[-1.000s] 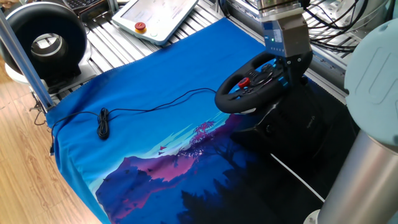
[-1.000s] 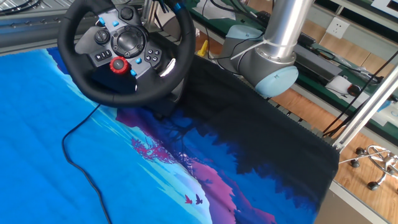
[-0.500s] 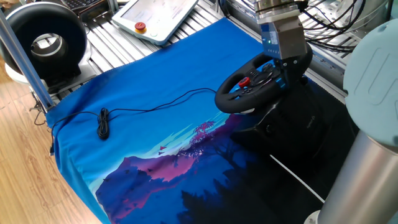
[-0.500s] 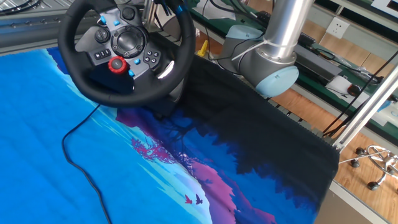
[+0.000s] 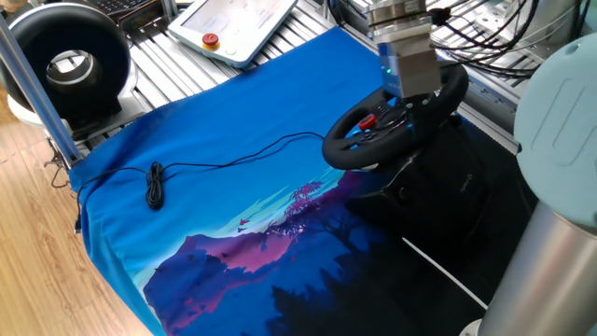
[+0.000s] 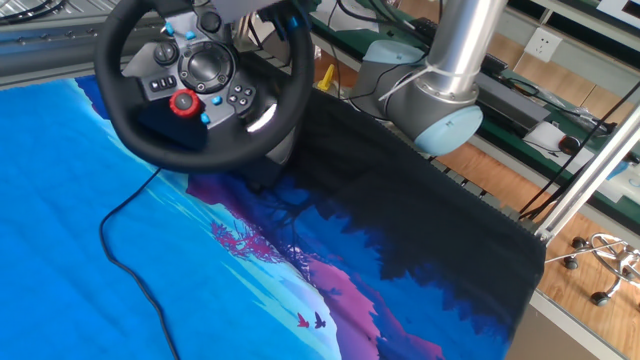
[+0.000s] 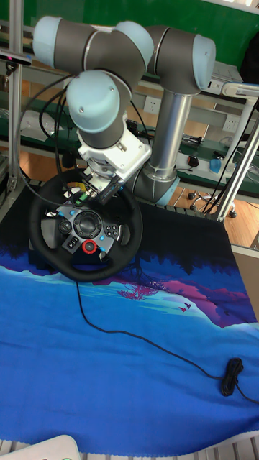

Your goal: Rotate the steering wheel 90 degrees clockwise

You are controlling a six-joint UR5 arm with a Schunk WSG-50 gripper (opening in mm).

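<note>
one fixed view: steering wheel at the bench's far right on the blue cloth, hand down on its upper rim, fingers hidden, grip state can't tell. other fixed view: wheel face and red button clear, hand mostly cropped out. tall fixed view: hand at the rim's top, cable trailing to a coil.

The robot arm was made of fat silver tubes with round grey joints and light blue caps. In the tall fixed view, near the upper middle, a white block sat under one cap. Black cables ran behind it.
</note>
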